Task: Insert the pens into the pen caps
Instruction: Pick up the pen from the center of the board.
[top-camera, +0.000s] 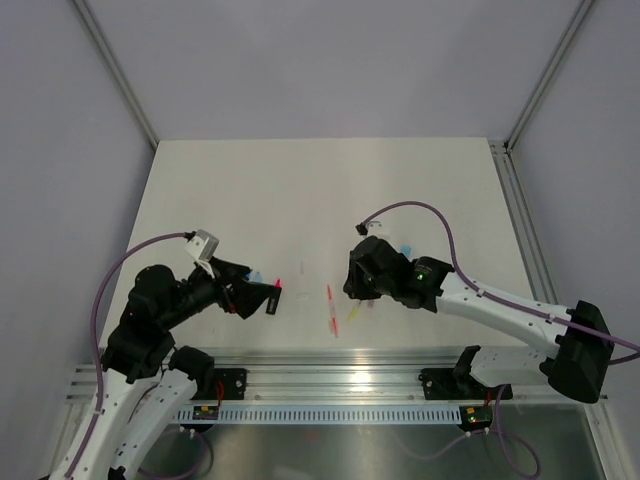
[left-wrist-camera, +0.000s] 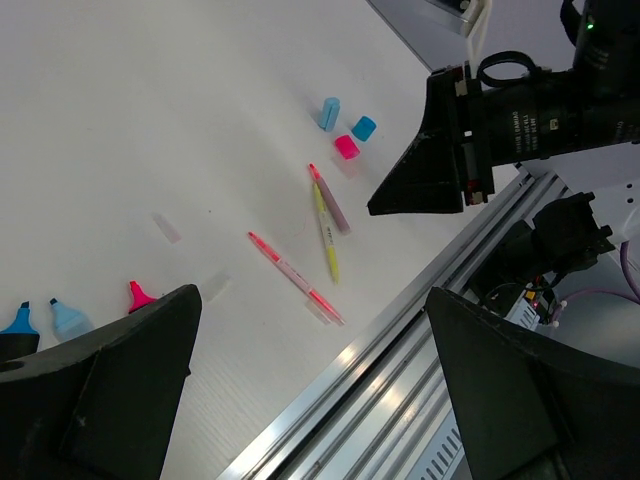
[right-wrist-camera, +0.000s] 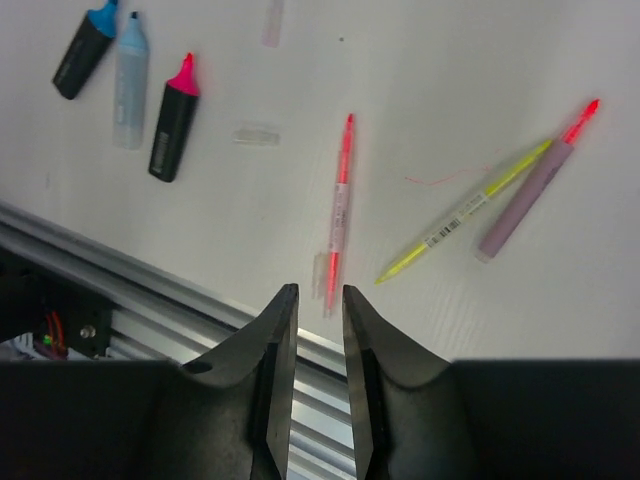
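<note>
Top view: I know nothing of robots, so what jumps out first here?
Toward the near edge of the white table lie a red-pink pen, a yellow pen and a purplish pen. Stubby markers sit by the left arm, tiny bright caps near the right arm.

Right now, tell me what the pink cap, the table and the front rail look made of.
Pink cap: probably plastic, bright, smooth, slightly glossy. Table: white, matte, no glare; laminate or plastic sheet, unclear. Rail: metal, likely aluminium, silvery with bright reflections along its grooves.
</note>
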